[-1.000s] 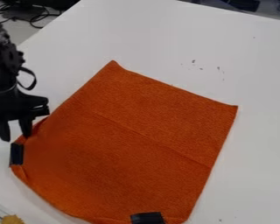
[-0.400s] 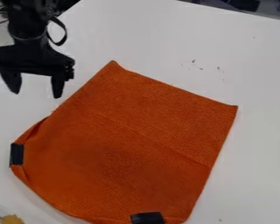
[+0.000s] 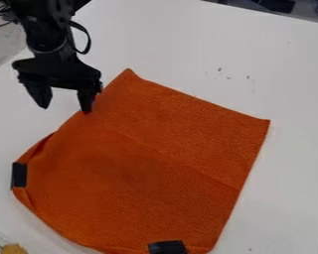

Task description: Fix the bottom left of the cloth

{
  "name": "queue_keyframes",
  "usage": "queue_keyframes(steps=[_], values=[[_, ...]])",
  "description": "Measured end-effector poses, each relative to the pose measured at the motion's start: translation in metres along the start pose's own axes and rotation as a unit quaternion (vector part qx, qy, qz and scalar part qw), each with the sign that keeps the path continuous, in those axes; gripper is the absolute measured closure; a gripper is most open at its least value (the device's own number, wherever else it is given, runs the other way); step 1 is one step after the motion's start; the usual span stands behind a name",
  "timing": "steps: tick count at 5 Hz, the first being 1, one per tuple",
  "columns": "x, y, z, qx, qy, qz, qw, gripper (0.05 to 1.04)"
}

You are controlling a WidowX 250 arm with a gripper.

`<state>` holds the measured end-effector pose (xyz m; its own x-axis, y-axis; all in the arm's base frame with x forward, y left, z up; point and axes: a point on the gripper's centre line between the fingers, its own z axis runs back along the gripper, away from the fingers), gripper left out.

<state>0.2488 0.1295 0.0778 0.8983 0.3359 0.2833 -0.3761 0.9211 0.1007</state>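
I look with care, but I can read no text, label, brand, number or sign.

An orange cloth lies mostly flat on a white table, a faint crease crossing it, its left corner folded in.
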Motion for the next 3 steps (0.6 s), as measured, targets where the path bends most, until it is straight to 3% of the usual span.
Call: queue_keyframes(steps=[1, 3], values=[[-0.0071, -0.005, -0.0135, -0.016, 0.027, -0.037, 0.9988, 0.083], [-0.0068, -0.0046, -0.0133, -0.016, 0.027, -0.04, 0.9987, 0.083]])
